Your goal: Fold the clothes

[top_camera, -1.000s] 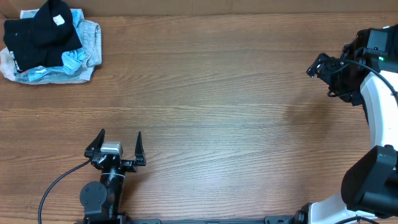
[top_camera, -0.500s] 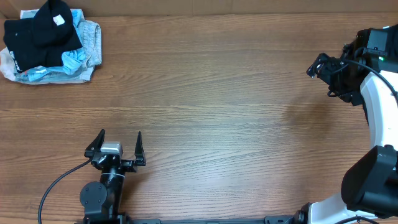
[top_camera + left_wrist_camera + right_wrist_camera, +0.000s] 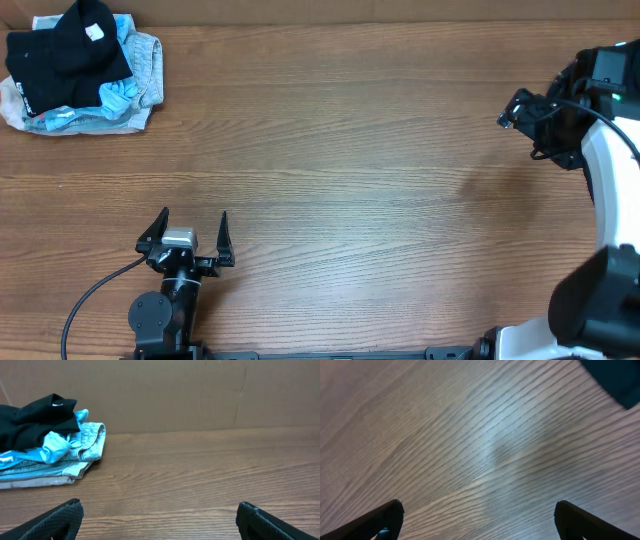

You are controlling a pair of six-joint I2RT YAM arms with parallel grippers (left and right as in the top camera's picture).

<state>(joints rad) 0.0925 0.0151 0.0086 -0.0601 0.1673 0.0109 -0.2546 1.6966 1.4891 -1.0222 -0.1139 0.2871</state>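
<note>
A black T-shirt (image 3: pixel 62 55) with a white neck label lies crumpled on top of a pile of light clothes at the table's far left corner; it also shows in the left wrist view (image 3: pixel 35 422) at the left. My left gripper (image 3: pixel 194 232) is open and empty near the front edge, well apart from the pile; its fingertips (image 3: pixel 159 517) frame bare wood. My right gripper (image 3: pixel 515 108) is at the far right, raised over bare table, and its fingers (image 3: pixel 477 517) are open and empty.
The pile holds light blue and grey-white garments (image 3: pixel 128 95), seen also in the left wrist view (image 3: pixel 75 447). A brown cardboard wall (image 3: pixel 200 395) stands behind the wooden table (image 3: pixel 340 170). A dark object (image 3: pixel 617 377) shows at the top right of the right wrist view.
My right gripper has shifted slightly to the right. The left arm and the pile have not moved.
</note>
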